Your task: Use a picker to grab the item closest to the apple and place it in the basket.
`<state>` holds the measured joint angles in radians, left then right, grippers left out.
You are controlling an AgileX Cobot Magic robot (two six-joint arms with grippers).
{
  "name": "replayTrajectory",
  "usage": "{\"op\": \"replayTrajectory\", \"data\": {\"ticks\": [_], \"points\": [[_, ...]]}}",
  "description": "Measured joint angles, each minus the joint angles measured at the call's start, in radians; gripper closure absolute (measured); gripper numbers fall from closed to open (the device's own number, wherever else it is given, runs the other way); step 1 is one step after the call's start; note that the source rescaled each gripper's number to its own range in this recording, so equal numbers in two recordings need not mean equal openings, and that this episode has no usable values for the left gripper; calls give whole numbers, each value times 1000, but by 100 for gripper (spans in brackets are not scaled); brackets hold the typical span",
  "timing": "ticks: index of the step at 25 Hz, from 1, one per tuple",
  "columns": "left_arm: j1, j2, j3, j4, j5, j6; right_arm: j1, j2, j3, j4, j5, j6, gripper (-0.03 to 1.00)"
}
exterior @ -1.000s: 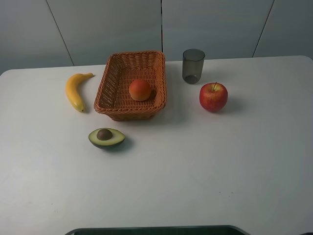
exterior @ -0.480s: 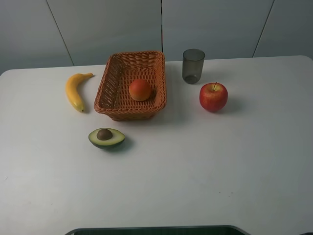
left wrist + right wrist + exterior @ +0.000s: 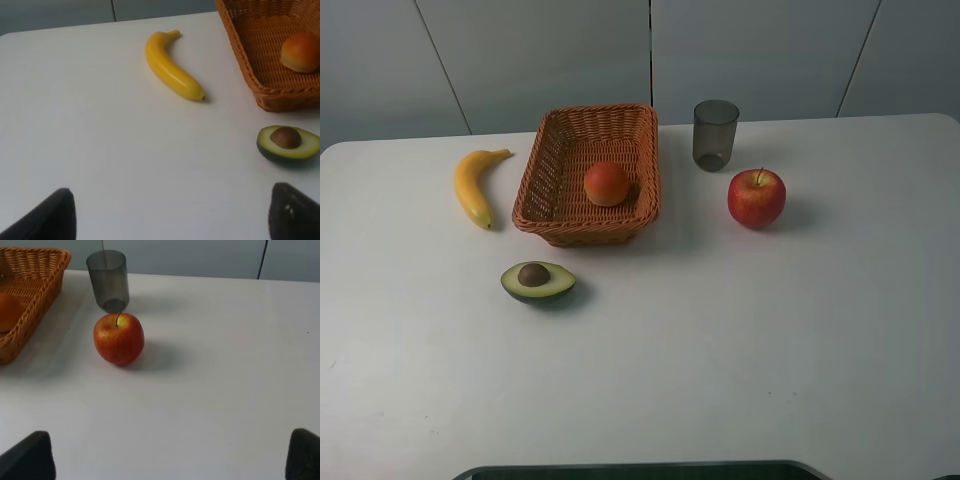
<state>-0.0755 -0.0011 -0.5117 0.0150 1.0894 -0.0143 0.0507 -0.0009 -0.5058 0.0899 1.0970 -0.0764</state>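
Note:
A red apple (image 3: 756,198) (image 3: 119,338) sits on the white table, right of centre. Just behind it stands a dark translucent cup (image 3: 715,135) (image 3: 107,280), upright and nearer to the apple than anything else. The woven basket (image 3: 651,160) (image 3: 35,262) (image 3: 240,45) is at the back centre and holds one orange-red fruit (image 3: 607,184) (image 3: 300,52). My left gripper (image 3: 170,220) is open above bare table near the avocado. My right gripper (image 3: 170,457) is open too, well short of the apple. Neither gripper shows in the high view.
A yellow banana (image 3: 472,186) (image 3: 172,72) lies left of the basket. An avocado half (image 3: 537,281) (image 3: 289,142), pit up, lies in front of the basket. A dark edge (image 3: 640,468) runs along the table's near side.

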Motion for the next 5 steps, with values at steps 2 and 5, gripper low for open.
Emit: {"op": "replayTrajectory", "data": {"ticks": [2, 5], "points": [[0, 0, 0, 0, 0, 0, 0, 0, 0, -2, 0, 2, -3], [0, 0, 0, 0, 0, 0, 0, 0, 0, -2, 0, 2, -3]]}}
